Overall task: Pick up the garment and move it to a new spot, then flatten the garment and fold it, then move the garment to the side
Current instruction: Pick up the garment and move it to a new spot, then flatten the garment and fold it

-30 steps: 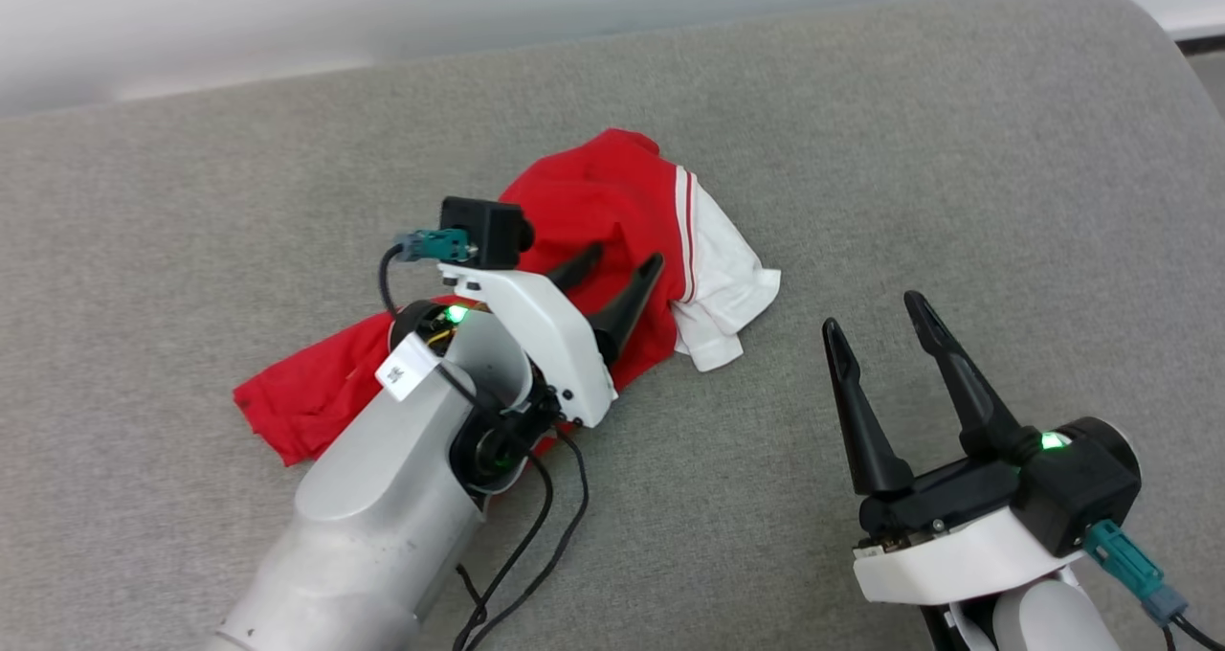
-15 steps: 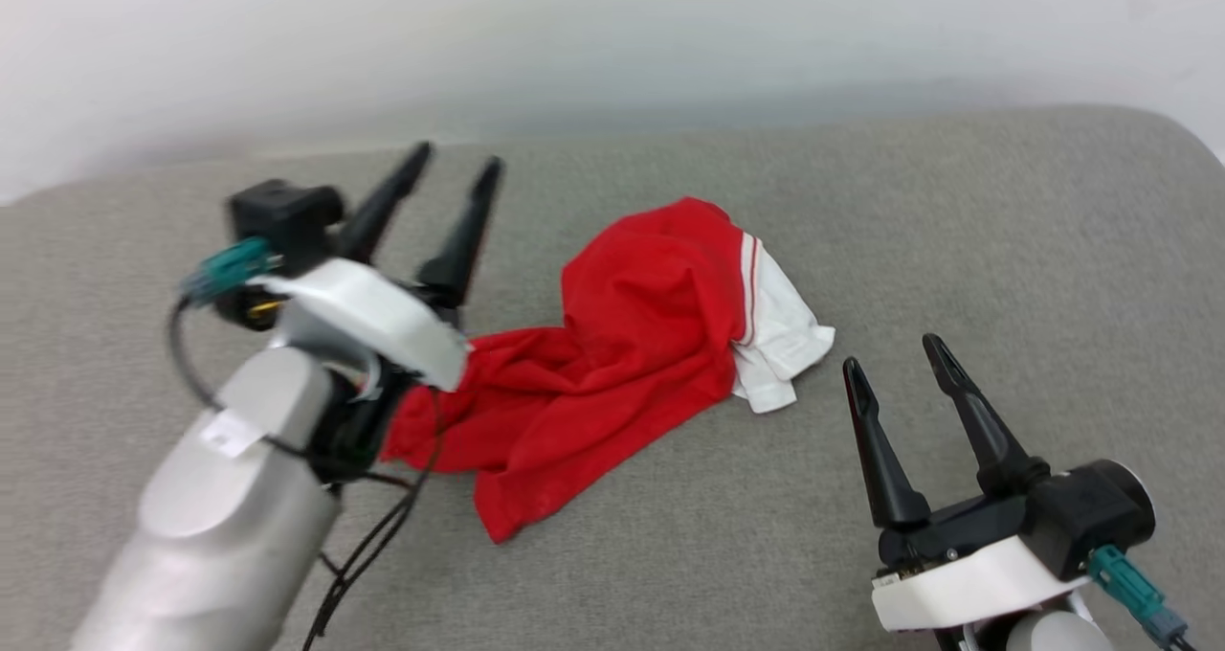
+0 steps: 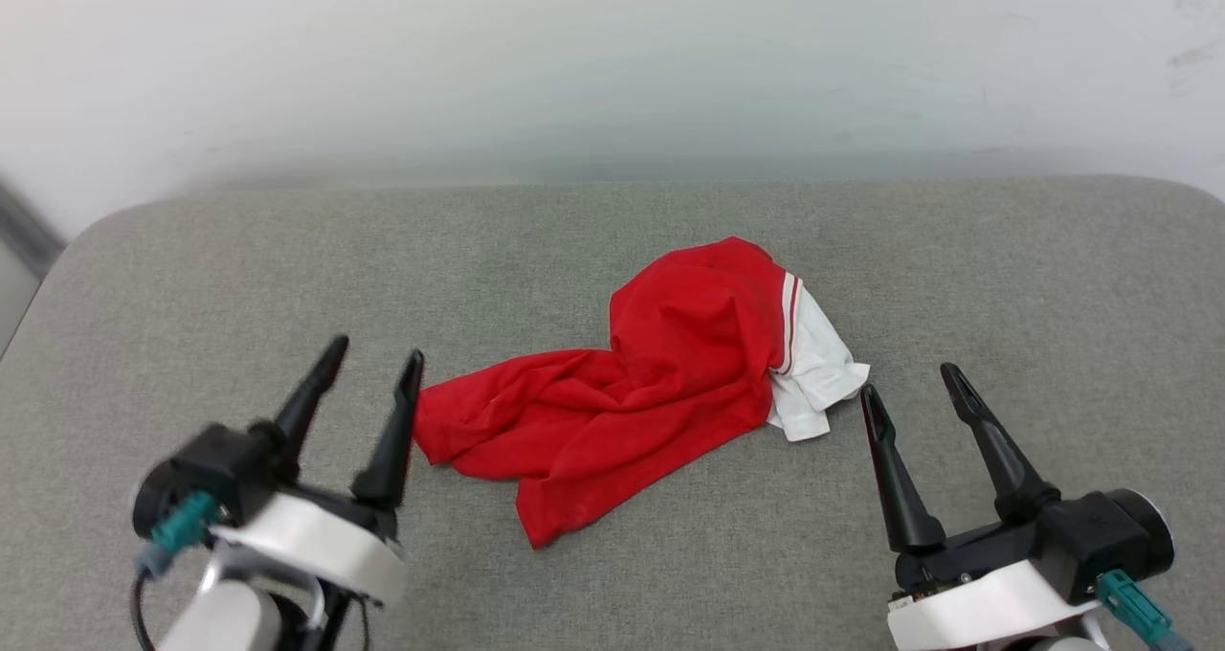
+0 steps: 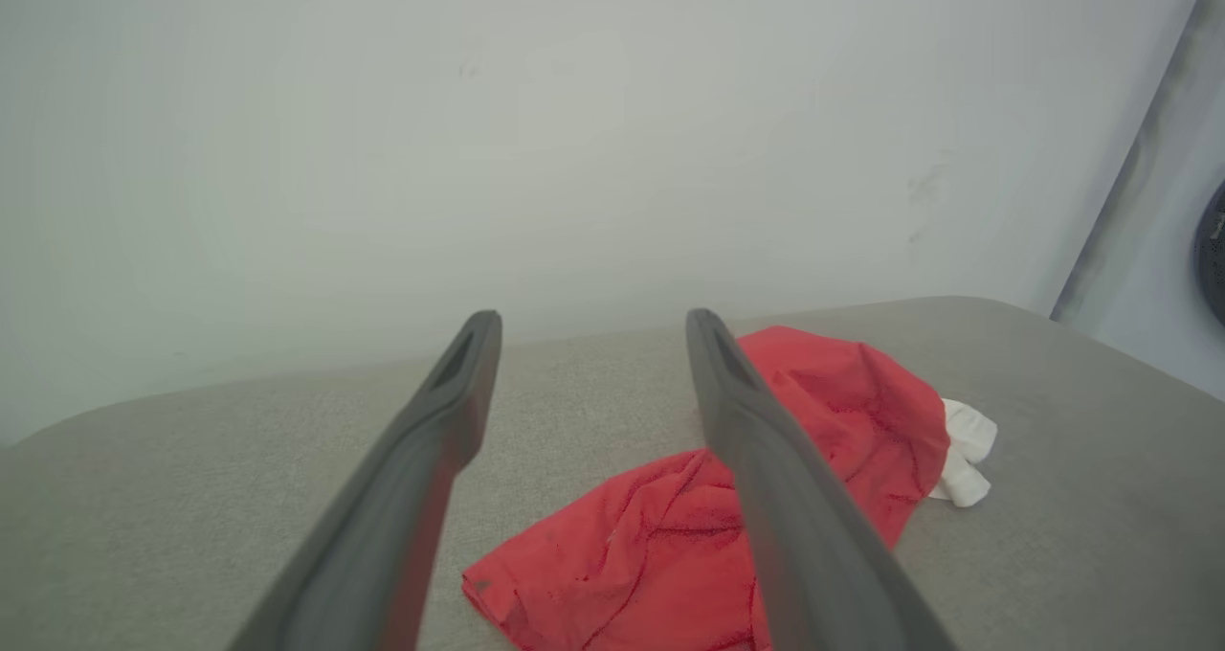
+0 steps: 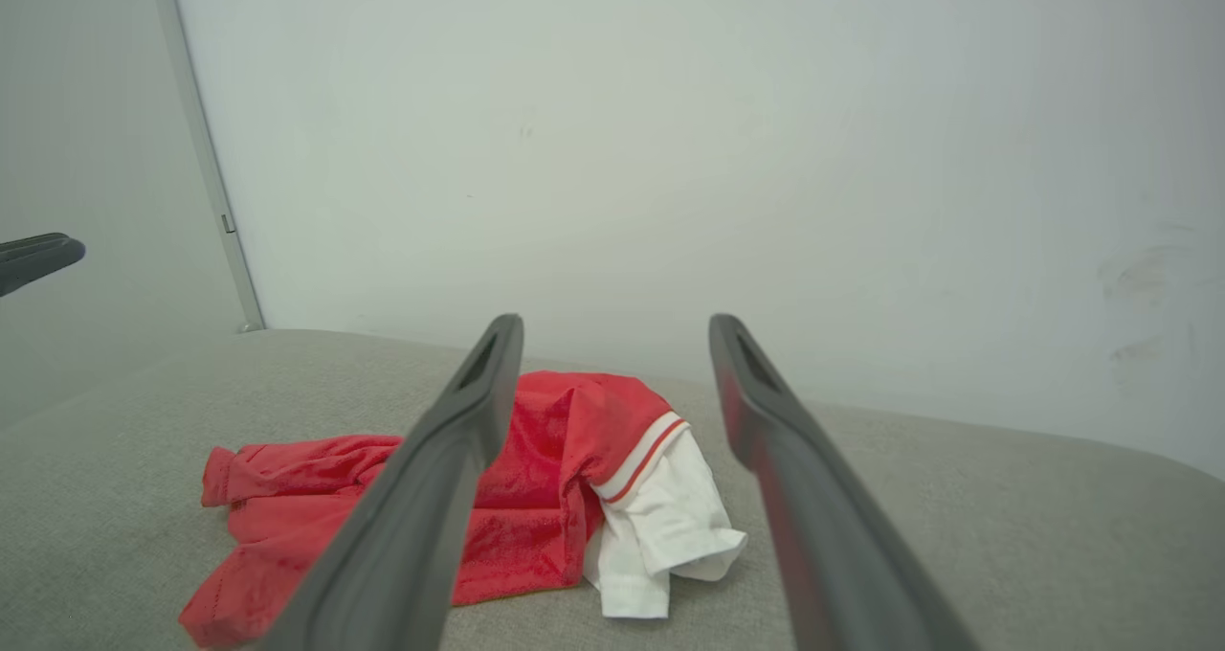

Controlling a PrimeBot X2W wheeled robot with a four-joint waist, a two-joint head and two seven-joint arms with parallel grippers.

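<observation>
Red jersey point(image 3: 660, 383) is lying crumpled at the middle of the grey cushion point(image 3: 1034, 268), white sleeve point(image 3: 815, 378) toward its right edge. Left gripper point(image 3: 377, 348) and right gripper point(image 3: 907, 379) are hovering released, empty, flanking it. Risk: jaws pinching bunched layers together, leaving it wadded.

The crumpled red cloth shirt point(image 3: 651, 392) lies in the middle of the frame on the grey fabric cushion point(image 3: 1005, 278). The left gripper point(image 3: 377, 349) sits at lower left, the right gripper point(image 3: 907, 381) at lower right.
</observation>
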